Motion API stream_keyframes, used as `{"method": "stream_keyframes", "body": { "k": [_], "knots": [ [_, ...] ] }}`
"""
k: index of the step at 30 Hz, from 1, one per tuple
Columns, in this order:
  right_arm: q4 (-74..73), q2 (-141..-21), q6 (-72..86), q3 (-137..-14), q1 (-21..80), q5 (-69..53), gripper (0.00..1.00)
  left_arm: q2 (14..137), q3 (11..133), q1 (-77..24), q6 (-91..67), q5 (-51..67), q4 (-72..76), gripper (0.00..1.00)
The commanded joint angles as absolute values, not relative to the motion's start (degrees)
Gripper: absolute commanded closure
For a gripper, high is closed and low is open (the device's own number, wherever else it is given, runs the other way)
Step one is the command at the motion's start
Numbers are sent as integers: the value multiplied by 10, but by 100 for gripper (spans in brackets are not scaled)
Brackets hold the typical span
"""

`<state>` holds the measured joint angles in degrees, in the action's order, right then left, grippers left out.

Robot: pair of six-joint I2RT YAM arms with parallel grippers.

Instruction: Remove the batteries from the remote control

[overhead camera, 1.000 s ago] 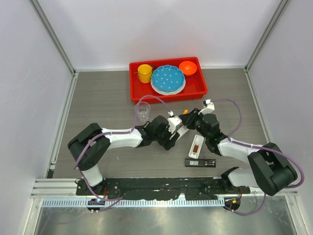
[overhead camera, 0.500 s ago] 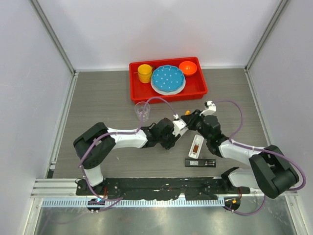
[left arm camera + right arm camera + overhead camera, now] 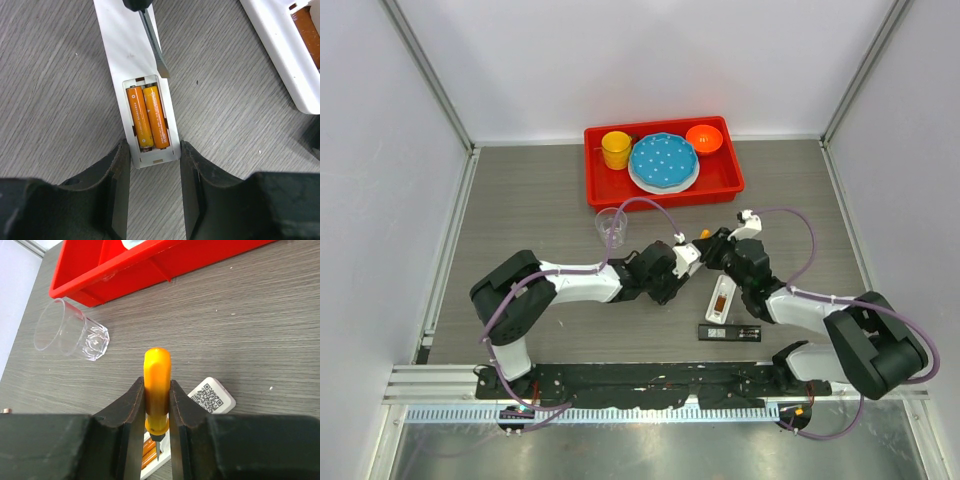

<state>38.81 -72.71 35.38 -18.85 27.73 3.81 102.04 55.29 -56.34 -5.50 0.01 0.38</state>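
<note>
Batteries [image 3: 146, 117]: two orange ones, side by side in the open bay of the white remote [image 3: 127, 45], which lies flat on the worktop [image 3: 50, 100]. We see the left hand [image 3: 155, 162] closed narrow onto the bay end of that remote, one finger against each long edge. Right hand [image 3: 157, 390] clamps the orange handle of a screwdriver [image 3: 157, 375], blade pointing down. In the left wrist view its flat tip sits at the far edge of the bay, just beside the battery ends; we cannot tell if it touches them. White tray-like case [image 3: 721, 298] lies just right of the remote, a flat brown piece inside. Black slim piece [image 3: 730, 331] lies near it, toward the arm bases. Clear glass [image 3: 611, 226] sits near the red tray [image 3: 720, 175], which holds a yellow cup [image 3: 616, 150], blue plate [image 3: 663, 161] and orange bowl [image 3: 703, 138].
</note>
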Motion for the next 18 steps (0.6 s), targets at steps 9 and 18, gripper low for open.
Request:
{"method": "stream_keyframes", "body": {
  "k": [9,18],
  "knots": [
    [459,-782,343,-215,276,42,99,1023,570,-561,-45,-14,2,74],
    [460,-812,345,-223,276,38,99,1024,570,-561,-45,-11,2,75]
  ]
}}
